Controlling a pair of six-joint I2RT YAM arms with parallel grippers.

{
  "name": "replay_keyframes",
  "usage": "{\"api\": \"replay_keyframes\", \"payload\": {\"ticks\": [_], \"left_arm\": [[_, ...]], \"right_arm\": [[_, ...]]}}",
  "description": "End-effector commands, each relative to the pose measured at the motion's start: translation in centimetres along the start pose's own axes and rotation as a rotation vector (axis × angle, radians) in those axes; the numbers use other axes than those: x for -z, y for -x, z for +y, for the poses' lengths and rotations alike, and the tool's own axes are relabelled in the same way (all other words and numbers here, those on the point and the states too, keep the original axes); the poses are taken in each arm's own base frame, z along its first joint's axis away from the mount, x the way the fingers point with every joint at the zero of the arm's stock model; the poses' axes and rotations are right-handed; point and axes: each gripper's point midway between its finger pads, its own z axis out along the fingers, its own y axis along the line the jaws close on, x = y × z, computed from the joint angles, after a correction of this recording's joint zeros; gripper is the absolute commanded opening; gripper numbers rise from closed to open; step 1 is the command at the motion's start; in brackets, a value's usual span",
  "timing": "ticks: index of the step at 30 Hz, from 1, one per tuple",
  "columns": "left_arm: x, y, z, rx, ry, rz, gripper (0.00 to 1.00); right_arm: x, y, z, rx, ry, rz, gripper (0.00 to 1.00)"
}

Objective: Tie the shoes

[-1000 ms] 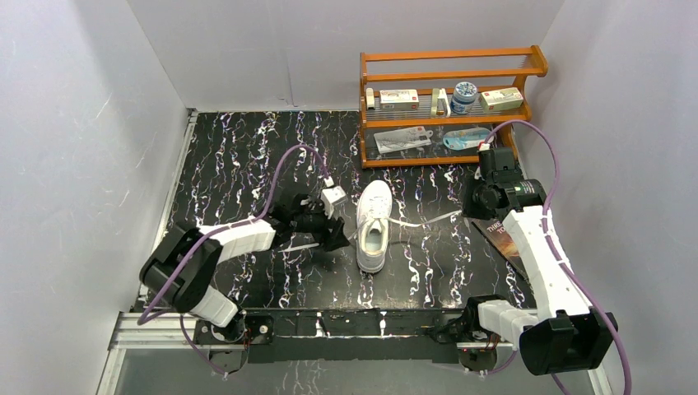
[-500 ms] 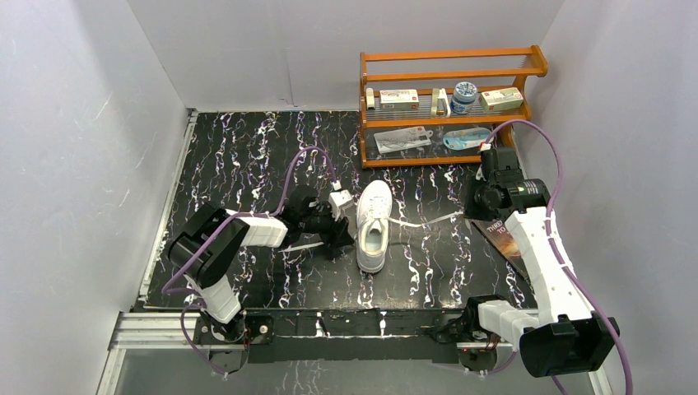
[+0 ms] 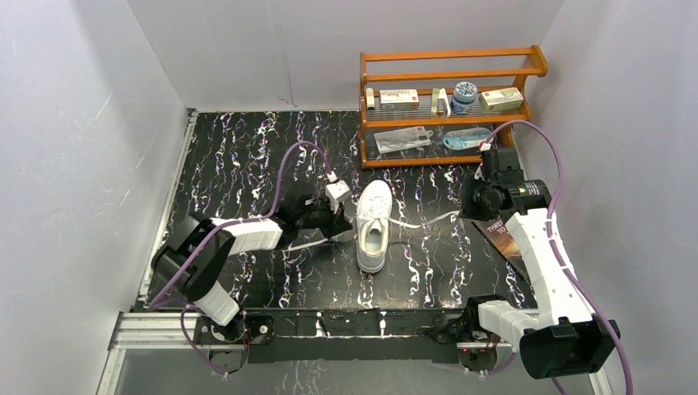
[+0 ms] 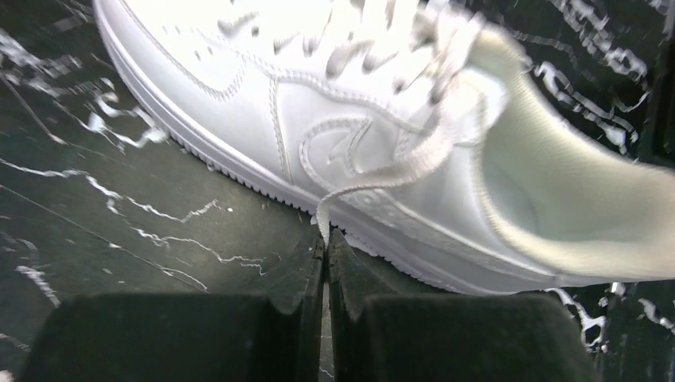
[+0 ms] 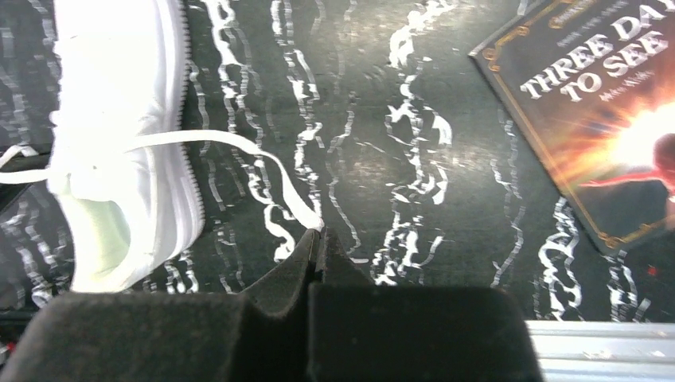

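Observation:
A white low-top shoe [image 3: 373,224] lies on the black marbled table, toe toward the back. My left gripper [image 3: 342,225] sits at its left side, shut on the left lace [image 4: 398,163] just below the sole edge; the lace rises slack and curved from my closed left gripper [image 4: 325,232] to the eyelets of the shoe [image 4: 334,103]. My right gripper [image 3: 467,212] is off to the shoe's right, shut on the end of the right lace [image 3: 424,219]. In the right wrist view that lace [image 5: 239,147] stretches from the shoe [image 5: 119,119] to the closed right gripper [image 5: 320,233].
A dark paperback book [image 3: 504,239] lies under the right arm, also seen as the book [image 5: 605,119] at the right. A wooden shelf [image 3: 449,107] with small boxes and a jar stands at the back right. Grey walls close in the table.
My left gripper has moved in against the shoe's left side and closed on the left lace. The right arm has barely shifted and keeps its lace.

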Motion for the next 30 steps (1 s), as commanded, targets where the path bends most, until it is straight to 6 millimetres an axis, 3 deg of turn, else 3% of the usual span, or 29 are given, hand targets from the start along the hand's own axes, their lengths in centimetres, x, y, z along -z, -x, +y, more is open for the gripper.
{"api": "replay_keyframes", "payload": {"ticks": [1, 7, 11, 14, 18, 22, 30], "left_arm": [[2.4, 5.0, -1.1, -0.029, 0.053, -0.132, 0.01], [3.4, 7.4, -2.7, -0.090, 0.055, -0.209, 0.00], [3.3, 7.8, -2.7, -0.167, 0.060, -0.222, 0.00], [3.3, 7.8, -2.7, -0.214, 0.060, -0.237, 0.00], [3.5, 8.2, -2.7, -0.278, 0.061, -0.264, 0.00], [3.9, 8.5, -3.2, -0.335, 0.049, -0.294, 0.00], [4.4, 7.9, -4.3, -0.435, 0.001, -0.311, 0.00]], "right_arm": [[2.8, 4.3, 4.8, -0.030, 0.246, -0.173, 0.00], [4.6, 11.0, 11.7, -0.233, 0.617, -0.348, 0.00], [3.2, 13.9, 15.4, -0.428, 0.754, -0.333, 0.00], [1.0, 14.5, 19.1, -0.446, 0.731, -0.269, 0.00], [-2.4, 13.0, 23.6, -0.429, 0.684, -0.169, 0.00], [-5.4, 9.5, 26.9, -0.366, 0.615, -0.037, 0.00], [-7.7, 1.8, 31.9, -0.101, 0.636, 0.144, 0.00]]}}
